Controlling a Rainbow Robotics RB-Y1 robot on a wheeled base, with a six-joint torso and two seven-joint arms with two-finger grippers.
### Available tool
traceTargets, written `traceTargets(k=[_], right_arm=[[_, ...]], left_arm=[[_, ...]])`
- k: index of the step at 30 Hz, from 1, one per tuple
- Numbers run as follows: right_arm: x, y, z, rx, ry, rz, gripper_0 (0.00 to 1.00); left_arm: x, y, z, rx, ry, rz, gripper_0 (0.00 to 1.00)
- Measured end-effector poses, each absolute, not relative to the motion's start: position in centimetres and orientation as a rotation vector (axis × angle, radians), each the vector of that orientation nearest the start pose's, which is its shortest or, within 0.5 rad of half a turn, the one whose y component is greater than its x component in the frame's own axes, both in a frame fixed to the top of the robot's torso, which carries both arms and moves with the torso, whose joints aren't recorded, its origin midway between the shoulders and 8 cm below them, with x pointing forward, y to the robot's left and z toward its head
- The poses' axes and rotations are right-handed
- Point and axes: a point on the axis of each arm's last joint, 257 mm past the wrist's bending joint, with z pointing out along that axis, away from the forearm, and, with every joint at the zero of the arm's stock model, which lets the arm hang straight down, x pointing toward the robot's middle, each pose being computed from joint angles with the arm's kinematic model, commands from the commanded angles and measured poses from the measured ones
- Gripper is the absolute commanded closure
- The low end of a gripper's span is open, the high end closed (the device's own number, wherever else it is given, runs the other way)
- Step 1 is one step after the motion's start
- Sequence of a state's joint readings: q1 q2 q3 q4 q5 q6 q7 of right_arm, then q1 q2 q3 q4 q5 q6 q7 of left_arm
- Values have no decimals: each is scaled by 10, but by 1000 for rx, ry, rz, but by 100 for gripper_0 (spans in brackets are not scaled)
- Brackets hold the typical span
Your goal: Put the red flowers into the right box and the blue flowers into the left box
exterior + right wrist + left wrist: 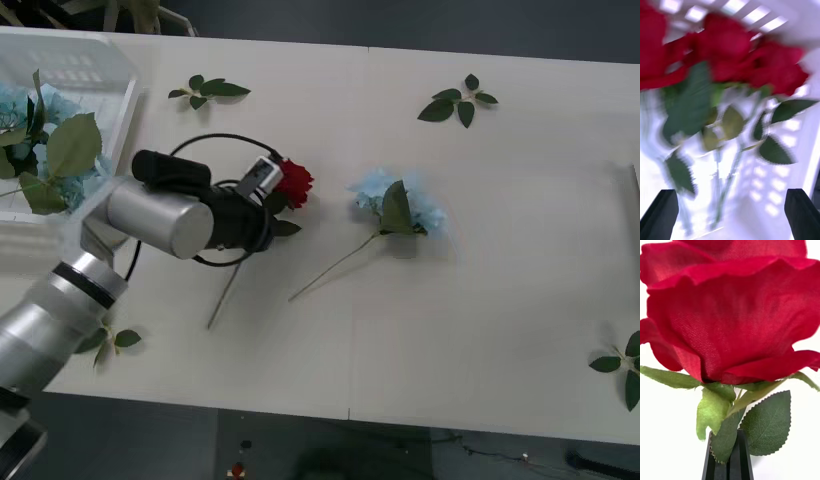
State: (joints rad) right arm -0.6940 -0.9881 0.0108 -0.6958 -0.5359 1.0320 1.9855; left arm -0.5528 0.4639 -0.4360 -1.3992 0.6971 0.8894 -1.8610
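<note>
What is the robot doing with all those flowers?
It is sorting them. Its left gripper has shut on a red rose lying on the table, pinching it just under the bloom. One blue flower still lies on the table, and others sit in the left box. The right gripper is open above red roses already lying in a white box.

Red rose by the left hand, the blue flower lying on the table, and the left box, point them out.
red rose (295, 181), front view, on its bloom.
blue flower (374, 185), front view, on its pale petals.
left box (128, 97), front view, on its white rim.
</note>
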Motion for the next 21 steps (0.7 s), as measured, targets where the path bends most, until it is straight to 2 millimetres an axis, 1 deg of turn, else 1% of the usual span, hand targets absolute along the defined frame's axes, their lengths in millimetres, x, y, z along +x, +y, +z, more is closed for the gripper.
traceTargets(k=[2,3,5,6,9,12,14,16,19,21], right_arm=[[491,-662,-214,17,2645,-567,16],[490,-653,-216,27,2660,-514,15],[491,-629,-216,39,2689,-384,15],[492,-615,-215,39,2698,-316,14],[498,-572,-204,58,2704,-114,14],[504,-520,-192,196,2695,134,14],[509,-493,-185,300,2674,272,13],[508,-472,-183,317,2669,344,13],[503,-449,-181,190,2657,345,13],[498,-431,-179,81,2622,330,13]], left_arm=[[573,132,-265,859,2129,-122,100],[575,139,-252,856,2106,-112,100],[573,141,-226,852,2057,-136,100],[569,138,-214,849,2034,-163,100],[551,115,-178,842,1946,-261,100],[528,88,-137,816,1831,-345,100],[515,78,-117,778,1775,-395,100],[504,72,-104,737,1739,-438,100],[488,65,-100,713,1700,-492,100],[478,56,-97,728,1633,-530,100]])
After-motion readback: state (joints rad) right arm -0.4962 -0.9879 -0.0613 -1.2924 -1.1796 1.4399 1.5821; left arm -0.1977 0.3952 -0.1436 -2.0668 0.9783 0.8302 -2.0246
